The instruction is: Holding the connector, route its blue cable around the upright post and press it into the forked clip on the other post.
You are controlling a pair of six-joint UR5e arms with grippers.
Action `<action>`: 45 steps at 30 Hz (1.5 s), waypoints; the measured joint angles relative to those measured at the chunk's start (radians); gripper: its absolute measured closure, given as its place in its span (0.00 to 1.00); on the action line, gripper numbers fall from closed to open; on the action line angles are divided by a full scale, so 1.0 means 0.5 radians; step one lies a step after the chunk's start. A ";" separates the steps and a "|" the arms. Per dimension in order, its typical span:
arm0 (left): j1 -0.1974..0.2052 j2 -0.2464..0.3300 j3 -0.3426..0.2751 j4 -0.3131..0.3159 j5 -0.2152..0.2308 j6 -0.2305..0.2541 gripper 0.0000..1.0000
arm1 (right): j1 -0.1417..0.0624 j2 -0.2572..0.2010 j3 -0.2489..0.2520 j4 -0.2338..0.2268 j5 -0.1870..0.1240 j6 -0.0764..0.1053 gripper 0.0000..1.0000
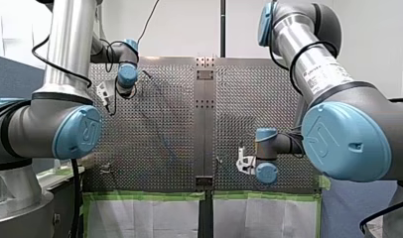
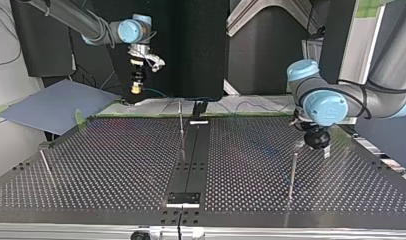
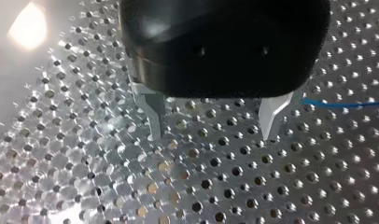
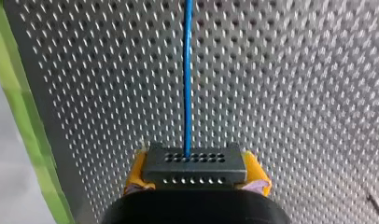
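Working over the perforated tabletop (image 2: 116, 165), with both arms reaching in from its sides. Standing an upright post (image 2: 292, 172) just beside my left claw (image 3: 211, 130) in the top view, and a second post (image 2: 181, 120) well apart from both claws, roughly between them; not telling from here which one carries the forked clip. Hanging my left claw low over the tabletop with its metal fingers (image 3: 152, 116) spread and nothing between them, a stretch of cable lying just beside one fingertip. Pinching the dark connector (image 4: 195, 173) squarely between the yellow pads (image 4: 257, 175) of my right claw (image 4: 195, 164), holed face pointing ahead. Trailing the blue cable (image 4: 187, 70) straight out ahead of that claw across the perforations. Judging the routing as barely begun, with no cable seen wrapped round either post. Calling for a firm, unslipping pinch on the connector and a wide sweep of my right claw past the far side of the post, laying the cable against it low down. Calling also for light tension all the way to avoid slack loops, and a straight downward press only once the cable is lining up over the fork.
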 joint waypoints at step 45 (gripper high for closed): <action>0.011 0.729 -0.218 -0.381 0.312 0.226 0.00 | 0.055 0.134 -0.020 -0.023 -0.220 0.034 1.00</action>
